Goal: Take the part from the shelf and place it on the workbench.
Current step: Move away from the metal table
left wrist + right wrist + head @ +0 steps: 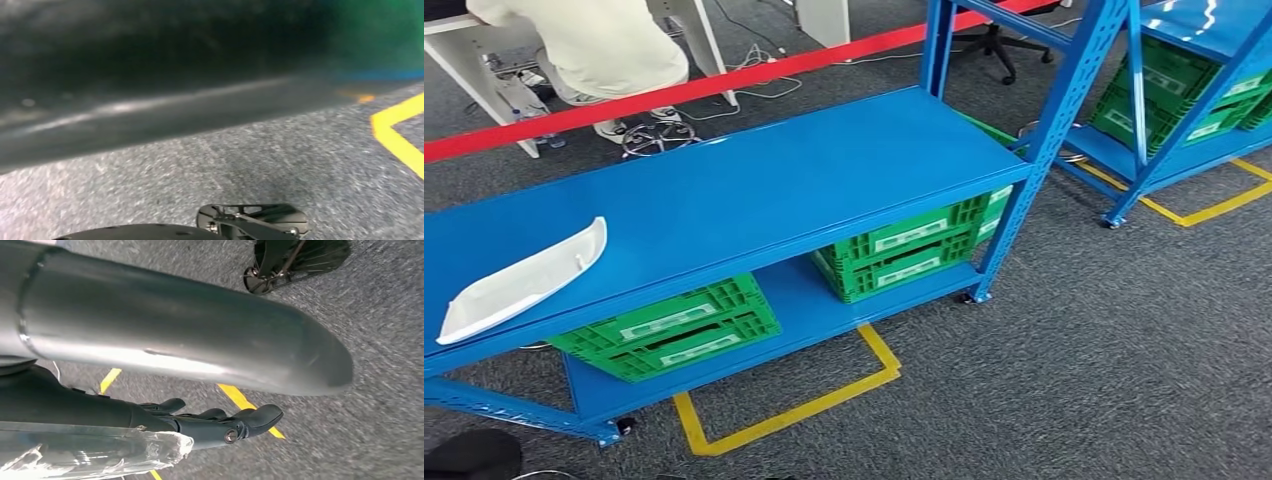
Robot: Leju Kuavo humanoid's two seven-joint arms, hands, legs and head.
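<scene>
Right hand (pixel 220 426): recorded in the right wrist view above grey carpet (pixel 380 390) and a yellow floor line (pixel 240 399). The dark fingers (pixel 255 419) are stretched out nearly straight and lie apart from the thick grey thumb (pixel 200 340). Nothing is gripped between them. A crumpled clear film (pixel 100 452) is noted beside the fingers, at the wrist end.

Left hand (pixel 150 75): recorded as a dark, blurred mass in the left wrist view, over the same carpet. Whether its fingers are spread or curled cannot be told.

Floor, head view: a yellow marking (pixel 804 405) is taped on the carpet at 6 o'clock, just in front of the blue rack (pixel 754 190).

Blue rack: its top deck runs from 8 o'clock to 2 o'clock. The white part (pixel 524 280), a long shallow curved piece, lies flat on this deck at 9 o'clock, at the left end and close to the front edge. It is touched by nothing and lies well apart from the fingers of either hand.

Lower deck: two green crates (pixel 674 330) (pixel 904 250) are stood under the top deck, at 4 o'clock and at 3 o'clock of the part.

Behind the rack: a red tape (pixel 724 85) is stretched across from 10 o'clock to 12 o'clock. A seated person (pixel 594 50) is noted beyond it at 11 o'clock.

At 2 o'clock a second blue rack (pixel 1144 150) holds further green crates (pixel 1164 95).
</scene>
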